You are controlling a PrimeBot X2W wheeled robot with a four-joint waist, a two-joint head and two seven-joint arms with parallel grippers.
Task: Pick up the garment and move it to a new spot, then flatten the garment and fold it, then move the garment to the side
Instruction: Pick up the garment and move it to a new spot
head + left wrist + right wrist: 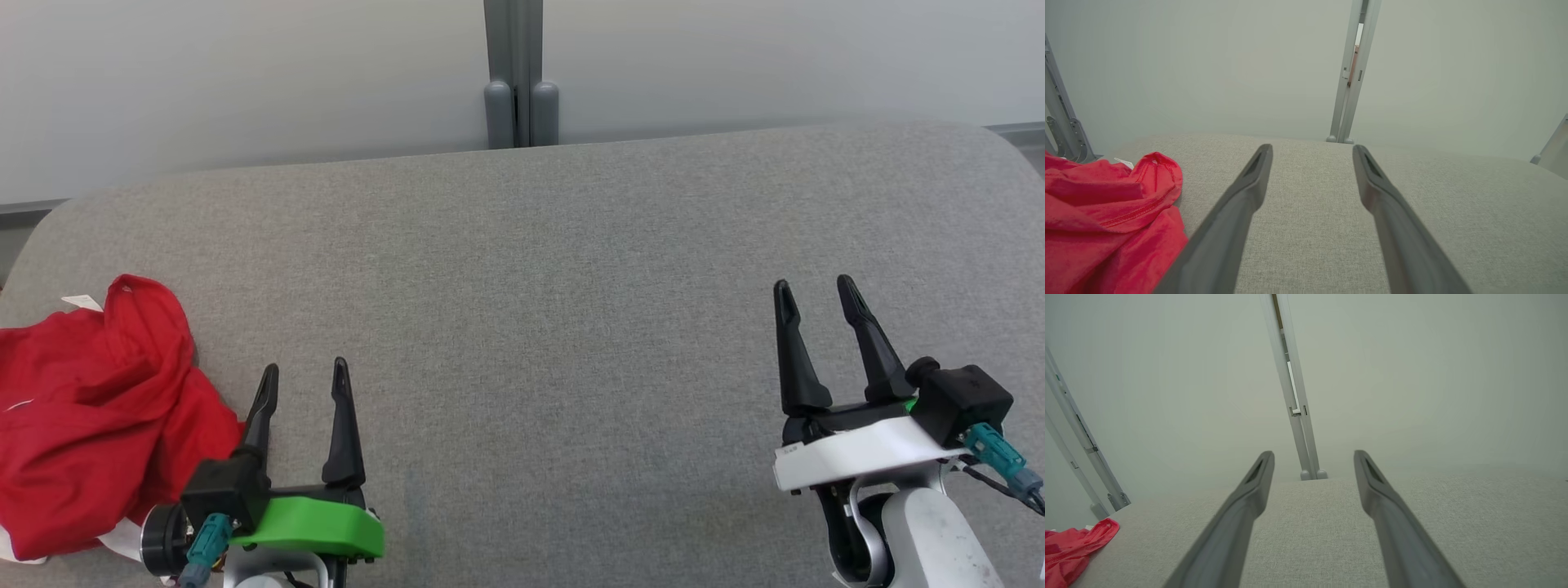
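Observation:
The garment (90,416) is a red shirt with a white label, lying crumpled at the left edge of the grey fabric table (539,310). It also shows at the left of the left wrist view (1106,220) and in the lower left corner of the right wrist view (1069,551). My left gripper (304,374) hangs just right of the garment, open and empty, its fingers (1245,192) spread over bare cloth. My right gripper (815,287) is far to the right, open with nothing between its fingers (1249,494).
A pale wall (245,73) runs behind the table with a grey upright post (514,73) at its middle. Grey metal frame legs (1061,122) stand behind the garment at the left. The table's far corners are rounded.

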